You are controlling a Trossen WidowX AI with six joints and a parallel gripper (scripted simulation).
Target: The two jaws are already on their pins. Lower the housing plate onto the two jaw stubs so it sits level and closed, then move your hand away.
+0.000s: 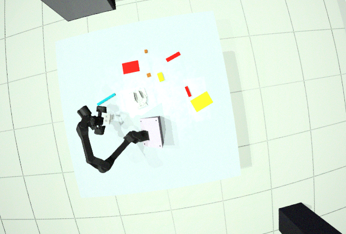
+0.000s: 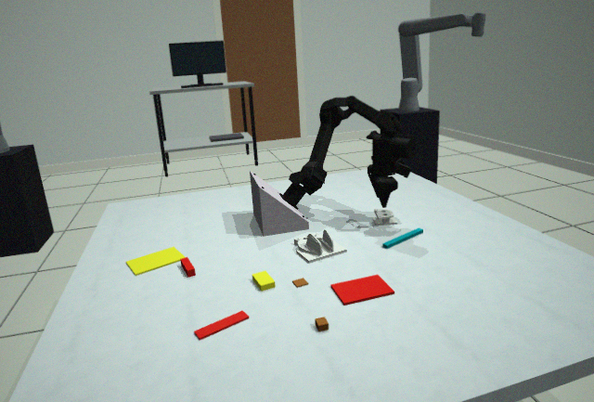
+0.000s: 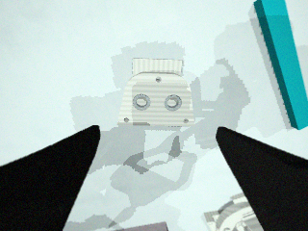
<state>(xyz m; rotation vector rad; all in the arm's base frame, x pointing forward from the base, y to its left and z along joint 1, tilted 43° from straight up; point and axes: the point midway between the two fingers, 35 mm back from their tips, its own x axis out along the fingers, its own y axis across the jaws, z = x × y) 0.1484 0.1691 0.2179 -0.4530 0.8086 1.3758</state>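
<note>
The off-white housing plate (image 1: pixel 107 119) (image 2: pixel 383 215) (image 3: pixel 156 114) lies on the table apart from the jaws. In the wrist view it shows two round ringed holes, small screw holes and a ribbed block at its far edge. My gripper (image 1: pixel 104 119) (image 2: pixel 383 205) (image 3: pixel 159 131) is open and empty, pointing down above the plate, with the plate ahead of and between the fingertips in the wrist view. The two grey jaws (image 2: pixel 314 244) (image 2: pixel 328 239) stand side by side on the pale base (image 2: pixel 330 253), which shows partly at the wrist view's bottom right. The pins are too small to see.
A cyan bar (image 1: pixel 106 99) (image 2: pixel 403 238) (image 3: pixel 284 63) lies near the housing plate. The arm's wedge mount (image 1: pixel 153 126) (image 2: pixel 283 220) stands beside the jaw base. A red plate (image 1: pixel 130 67) (image 2: pixel 362 289), a yellow block (image 1: pixel 160 77) (image 2: pixel 263 279) and a yellow plate (image 1: pixel 201 101) (image 2: pixel 154 260) lie farther off.
</note>
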